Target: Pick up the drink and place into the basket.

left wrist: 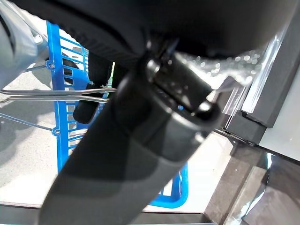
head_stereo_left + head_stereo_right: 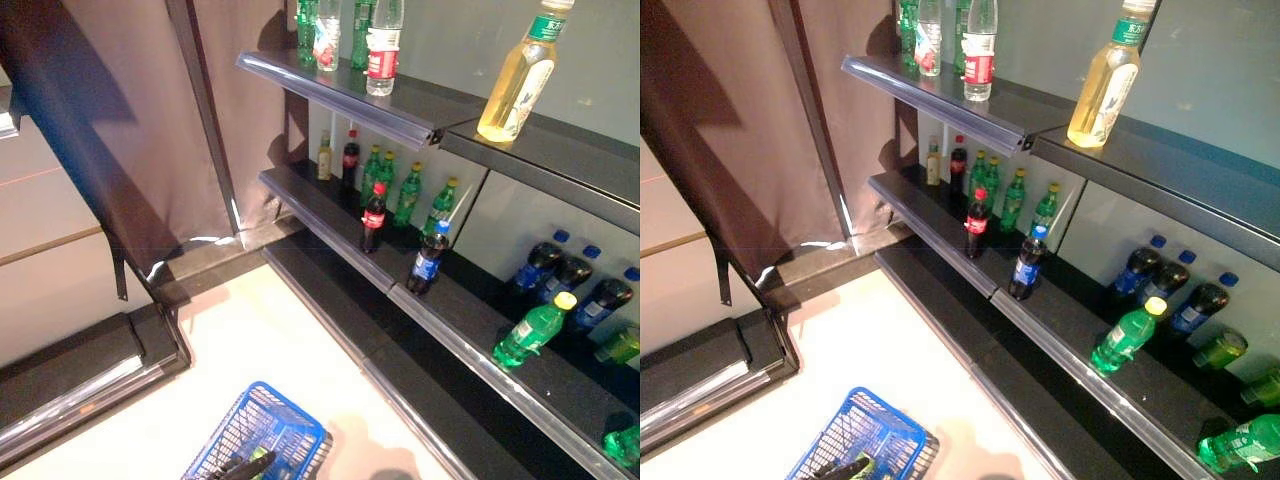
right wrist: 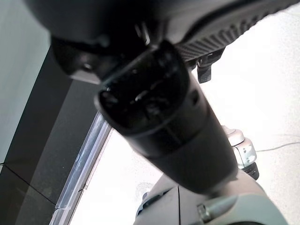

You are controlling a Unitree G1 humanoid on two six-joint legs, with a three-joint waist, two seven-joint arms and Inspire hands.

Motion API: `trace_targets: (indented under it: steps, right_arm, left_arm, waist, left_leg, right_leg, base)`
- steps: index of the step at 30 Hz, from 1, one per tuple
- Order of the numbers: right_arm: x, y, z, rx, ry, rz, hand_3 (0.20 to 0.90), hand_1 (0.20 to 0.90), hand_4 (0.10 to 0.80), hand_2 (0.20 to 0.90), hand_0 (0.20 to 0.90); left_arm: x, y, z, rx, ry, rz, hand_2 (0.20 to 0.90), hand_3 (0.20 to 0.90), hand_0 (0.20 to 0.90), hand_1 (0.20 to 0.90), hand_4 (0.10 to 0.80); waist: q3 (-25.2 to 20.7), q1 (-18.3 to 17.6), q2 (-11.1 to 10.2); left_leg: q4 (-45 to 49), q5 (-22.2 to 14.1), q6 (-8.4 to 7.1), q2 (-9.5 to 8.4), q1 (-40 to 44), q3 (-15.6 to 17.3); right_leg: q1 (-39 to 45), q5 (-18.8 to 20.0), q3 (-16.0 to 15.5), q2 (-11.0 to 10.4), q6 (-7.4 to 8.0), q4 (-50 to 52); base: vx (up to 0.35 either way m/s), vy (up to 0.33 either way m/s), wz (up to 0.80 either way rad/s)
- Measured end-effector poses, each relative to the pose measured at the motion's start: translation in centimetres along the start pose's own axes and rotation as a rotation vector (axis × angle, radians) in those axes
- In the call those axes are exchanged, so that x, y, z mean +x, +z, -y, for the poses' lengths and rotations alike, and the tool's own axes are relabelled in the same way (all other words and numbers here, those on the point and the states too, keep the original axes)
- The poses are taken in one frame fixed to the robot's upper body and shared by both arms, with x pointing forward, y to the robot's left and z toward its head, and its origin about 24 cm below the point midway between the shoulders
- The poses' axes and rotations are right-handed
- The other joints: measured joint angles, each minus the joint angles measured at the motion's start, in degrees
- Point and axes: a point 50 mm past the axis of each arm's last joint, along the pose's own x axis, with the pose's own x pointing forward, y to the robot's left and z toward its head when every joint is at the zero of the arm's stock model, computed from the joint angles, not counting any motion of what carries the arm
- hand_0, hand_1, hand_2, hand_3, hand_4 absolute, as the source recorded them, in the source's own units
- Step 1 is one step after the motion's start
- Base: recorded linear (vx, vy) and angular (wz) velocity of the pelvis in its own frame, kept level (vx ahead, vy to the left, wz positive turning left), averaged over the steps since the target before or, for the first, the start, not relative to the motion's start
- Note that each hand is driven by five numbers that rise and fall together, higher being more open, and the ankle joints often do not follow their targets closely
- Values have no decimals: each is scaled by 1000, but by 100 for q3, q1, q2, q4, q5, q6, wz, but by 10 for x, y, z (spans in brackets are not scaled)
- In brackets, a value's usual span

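Observation:
Drinks stand on dark shelves at the right. A cola bottle (image 2: pixel 373 217) and a dark bottle with a blue label (image 2: pixel 428 258) stand at the middle shelf's front edge. A green bottle (image 2: pixel 532 330) stands further right. A yellow bottle (image 2: pixel 517 80) stands on the top shelf. The blue basket (image 2: pixel 290 425) hangs low at the bottom, and a green item (image 2: pixel 250 465) lies in it. My left hand (image 1: pixel 154 122) is shut on the basket's wire handles (image 1: pixel 56 93). My right hand (image 3: pixel 164 117) hangs over the pale floor beside the shelf base, relaxed and empty.
Clear and green bottles (image 2: pixel 383 50) stand on the top shelf, small green ones (image 2: pixel 408 195) at the back of the middle shelf. A brown curtain (image 2: pixel 130 130) hangs at the left above a low dark platform (image 2: pixel 80 380). Pale floor (image 2: pixel 250 340) lies between them.

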Motion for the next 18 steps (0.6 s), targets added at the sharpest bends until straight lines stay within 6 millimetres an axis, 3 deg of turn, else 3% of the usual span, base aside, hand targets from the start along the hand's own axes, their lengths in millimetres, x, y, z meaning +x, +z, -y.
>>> trace_targets:
  steps: [18]
  right_arm:
    - [0,-3,0,-2,0,-7,900,900,800,900,900]
  left_arm:
    - [0,-1,-1,-6,2,3,300,200,300,300,100]
  waist:
    - [4,139,7]
  left_leg:
    - [0,1,-2,-3,-4,-29]
  right_leg:
    - [5,-11,-26,0,2,-2]
  base:
    - [0,0,0]
